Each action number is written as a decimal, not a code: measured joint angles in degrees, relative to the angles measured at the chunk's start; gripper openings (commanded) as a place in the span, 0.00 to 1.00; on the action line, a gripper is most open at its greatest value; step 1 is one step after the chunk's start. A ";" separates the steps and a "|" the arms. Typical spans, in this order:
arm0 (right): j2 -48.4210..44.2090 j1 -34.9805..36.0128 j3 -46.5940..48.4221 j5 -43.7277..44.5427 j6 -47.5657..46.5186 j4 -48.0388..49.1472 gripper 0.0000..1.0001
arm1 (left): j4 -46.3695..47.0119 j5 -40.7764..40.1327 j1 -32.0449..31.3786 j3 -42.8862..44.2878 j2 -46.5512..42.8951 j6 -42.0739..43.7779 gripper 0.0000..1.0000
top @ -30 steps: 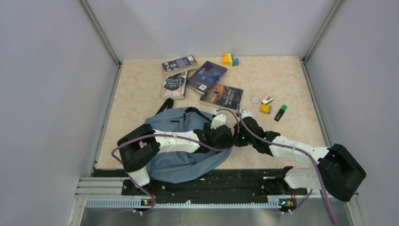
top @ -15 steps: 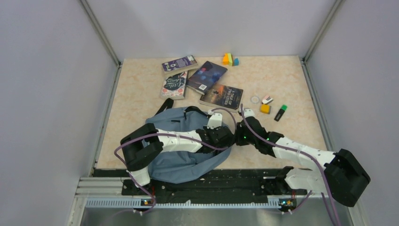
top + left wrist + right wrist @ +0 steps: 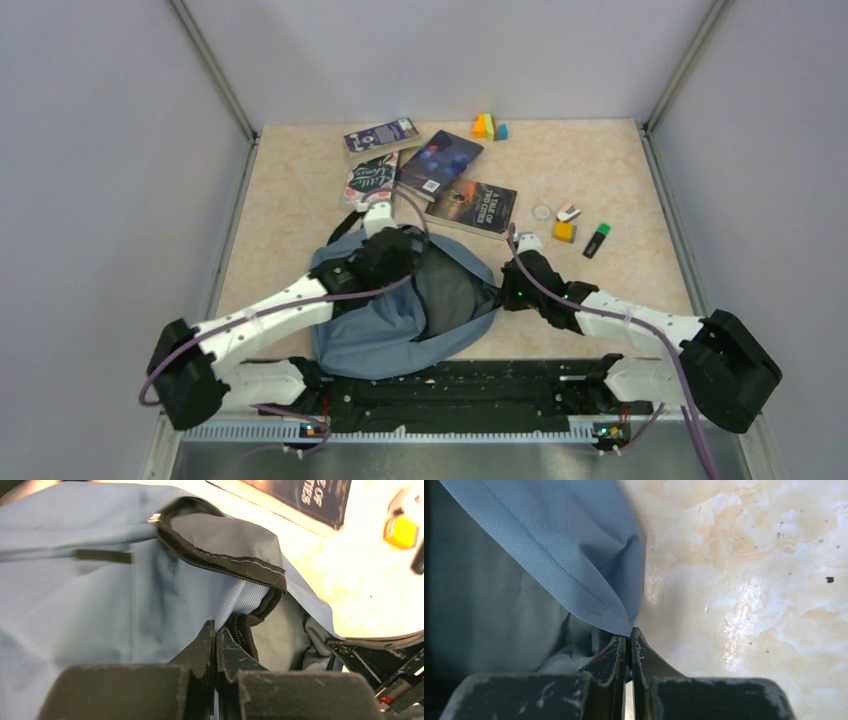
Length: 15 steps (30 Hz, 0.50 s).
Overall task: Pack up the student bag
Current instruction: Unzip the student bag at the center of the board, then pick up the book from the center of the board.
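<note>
The student bag [image 3: 375, 335], soft dusty-blue fabric, lies at the near middle of the table with its mouth pulled apart, so the dark lining [image 3: 447, 290] shows. My left gripper [image 3: 408, 258] is shut on the left rim of that mouth; the left wrist view has the jaws [image 3: 216, 630] pinched on blue fabric beside the black zipper tape [image 3: 225, 562]. On the bag's right edge my right gripper [image 3: 497, 293] is shut too, and the right wrist view shows its jaws [image 3: 629, 635] closed on a fold of the blue cloth [image 3: 564, 545].
Several books [image 3: 440, 160] lie at the back of the table, the nearest one [image 3: 472, 205] just beyond the bag. To the right are a tape ring [image 3: 541, 211], an eraser [image 3: 568, 211], a yellow block [image 3: 564, 231] and a green highlighter [image 3: 596, 239]. Coloured blocks [image 3: 490, 126] sit at the far edge.
My left gripper closed on the bag's rim and the left arm swung left with it, spreading the mouth open. The right gripper kept its hold in about the same place.
</note>
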 measured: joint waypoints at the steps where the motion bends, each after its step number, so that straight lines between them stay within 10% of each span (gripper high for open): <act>1: 0.39 0.00 0.00 0.48 0.00 0.15 0.00 | 0.76 1.73 2.62 -1.64 -3.19 0.90 0.00; 15: 4.48 0.02 0.48 1.29 -0.02 3.72 0.00 | -6.36 7.13 14.40 -16.00 -30.75 -0.11 0.02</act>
